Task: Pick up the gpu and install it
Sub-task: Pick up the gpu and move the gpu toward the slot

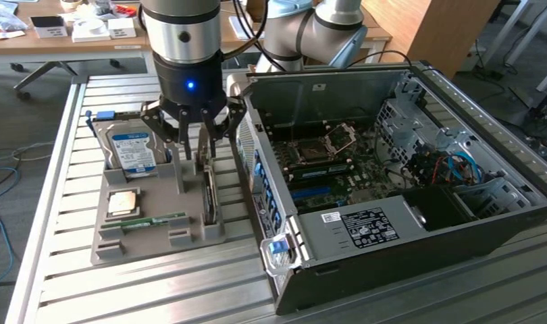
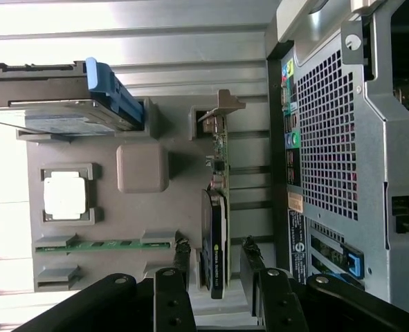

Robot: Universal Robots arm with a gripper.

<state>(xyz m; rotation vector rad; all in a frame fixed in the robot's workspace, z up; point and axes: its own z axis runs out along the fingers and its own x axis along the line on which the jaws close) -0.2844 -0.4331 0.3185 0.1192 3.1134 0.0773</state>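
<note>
The gpu [image 1: 209,196] is a thin dark card standing on its edge in a slot of the grey holder tray [image 1: 111,246], on the side nearest the computer case. In the wrist view the gpu [image 2: 216,235] shows a black cooler and a green board edge, with its metal bracket at the far end. My gripper [image 1: 201,154] hangs straight above it. The gripper [image 2: 216,254] is open, one of its black fingers [image 2: 182,256] on each side of the card with a small gap on both sides. Nothing is held.
The holder tray [image 2: 142,149] also carries a silver hard drive [image 1: 134,152] with a blue-white label, a square processor [image 1: 122,202] and a green memory stick [image 1: 152,221]. The open computer case [image 1: 391,182] stands close on the exterior view's right, motherboard exposed. All rest on a slatted metal table [image 1: 165,290].
</note>
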